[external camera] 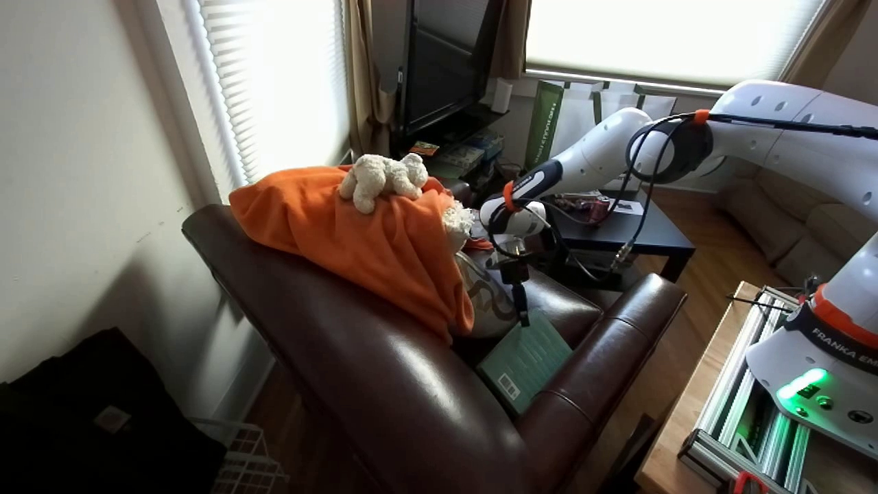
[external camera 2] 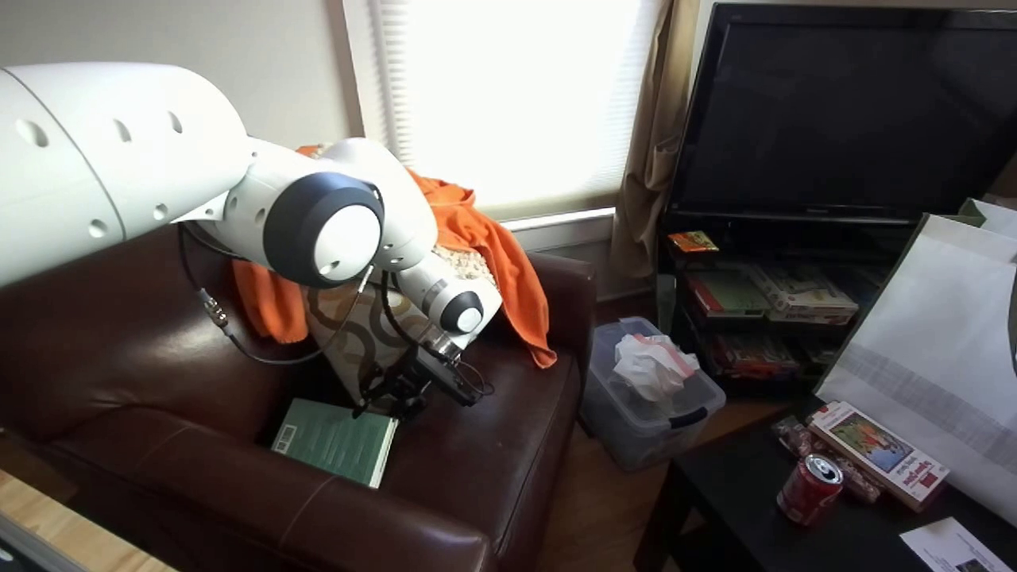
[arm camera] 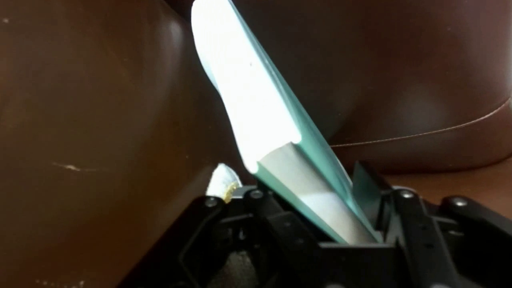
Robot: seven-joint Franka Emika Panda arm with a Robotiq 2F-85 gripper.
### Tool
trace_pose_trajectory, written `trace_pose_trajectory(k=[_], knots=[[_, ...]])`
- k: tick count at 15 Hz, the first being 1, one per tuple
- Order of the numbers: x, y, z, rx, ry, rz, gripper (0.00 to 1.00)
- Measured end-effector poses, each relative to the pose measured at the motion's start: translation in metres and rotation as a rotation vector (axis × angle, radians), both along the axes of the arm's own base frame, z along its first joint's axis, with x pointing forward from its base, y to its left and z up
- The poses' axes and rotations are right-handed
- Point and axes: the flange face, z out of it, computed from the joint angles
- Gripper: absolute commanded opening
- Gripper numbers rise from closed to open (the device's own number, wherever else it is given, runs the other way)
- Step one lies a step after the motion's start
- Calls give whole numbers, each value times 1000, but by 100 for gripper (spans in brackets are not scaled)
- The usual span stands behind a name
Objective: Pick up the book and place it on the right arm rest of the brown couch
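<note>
In both exterior views the book is seen on the seat of the brown couch, between the patterned pillow and the right arm rest, with its barcode turned upward. In the wrist view the pincer is seen with its fingers apart and a corner of the book between them, but whether the book is clamped or merely straddled cannot be told. The couch's back is partly covered by an orange blanket, on which a cream plush toy is set
</note>
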Motion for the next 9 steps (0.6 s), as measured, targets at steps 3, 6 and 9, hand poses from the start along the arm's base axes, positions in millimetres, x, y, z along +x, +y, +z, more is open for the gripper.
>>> trace_pose_trajectory(k=[3, 6, 9], knots=[[2, -7, -1, -19, -7, -23, 14], [2, -23, 0, -16, -9, -55, 10], [1, -43, 2, -9, -15, -85, 10]])
